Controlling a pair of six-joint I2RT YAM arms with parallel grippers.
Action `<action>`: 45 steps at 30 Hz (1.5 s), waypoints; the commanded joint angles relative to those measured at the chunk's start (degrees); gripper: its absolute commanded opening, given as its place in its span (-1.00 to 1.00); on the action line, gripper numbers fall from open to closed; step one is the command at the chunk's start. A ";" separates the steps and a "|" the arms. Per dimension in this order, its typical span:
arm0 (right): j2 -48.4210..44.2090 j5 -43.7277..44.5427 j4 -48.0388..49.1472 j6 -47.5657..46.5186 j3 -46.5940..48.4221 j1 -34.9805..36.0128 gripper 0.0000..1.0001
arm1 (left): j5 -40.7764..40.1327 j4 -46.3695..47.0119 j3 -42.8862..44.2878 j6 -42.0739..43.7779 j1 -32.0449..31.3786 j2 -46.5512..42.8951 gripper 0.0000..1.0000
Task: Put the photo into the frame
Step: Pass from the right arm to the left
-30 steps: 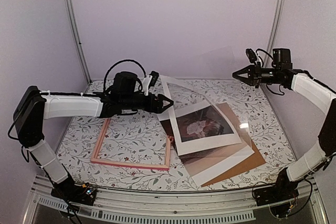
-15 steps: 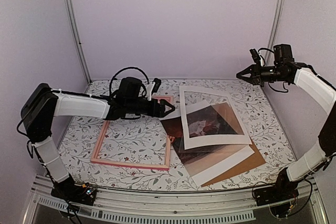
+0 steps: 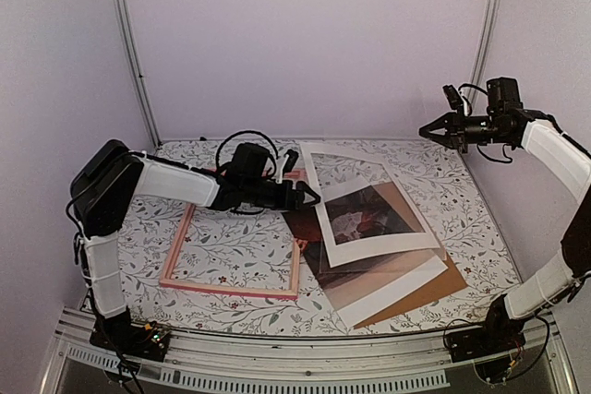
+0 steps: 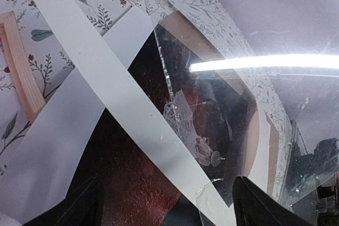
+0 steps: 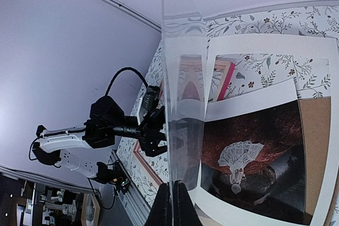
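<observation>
The photo (image 3: 367, 219), a dark red canyon scene with a small white figure, lies at mid table under a white mat (image 3: 334, 214) with a cut-out window. The pink frame (image 3: 231, 287) lies empty to its left. My left gripper (image 3: 312, 196) is open, low at the pile's left edge. In the left wrist view its fingers (image 4: 90, 205) straddle the photo (image 4: 132, 183) and a strip of the mat (image 4: 106, 86). My right gripper (image 3: 425, 131) is raised at the back right. It is shut on the corner of a clear pane (image 5: 183, 104), which slopes down over the pile.
A brown backing board (image 3: 448, 276) and a white sheet (image 3: 392, 288) lie under the photo, fanned toward the front right. The table carries a floral cloth (image 3: 240, 237). Lilac walls and metal posts (image 3: 129, 43) close in the back and sides.
My left gripper has moved right, from over the frame's far edge to the pile's left edge. The mat's raised left side has come down. My right gripper shifted slightly with the pane.
</observation>
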 commanded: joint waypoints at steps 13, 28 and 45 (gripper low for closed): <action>-2.63 -5.89 0.46 -0.12 -0.51 -1.59 -1.00 | 13.37 12.12 6.33 -7.14 -0.08 10.37 0.50; -2.43 -4.74 0.01 -0.81 -1.36 -4.75 -1.00 | 17.76 22.23 3.66 -11.84 1.00 12.39 -0.74; -4.31 -3.30 -3.28 -2.23 1.08 -9.03 -1.00 | 12.82 14.98 2.02 -10.11 2.03 10.71 -0.52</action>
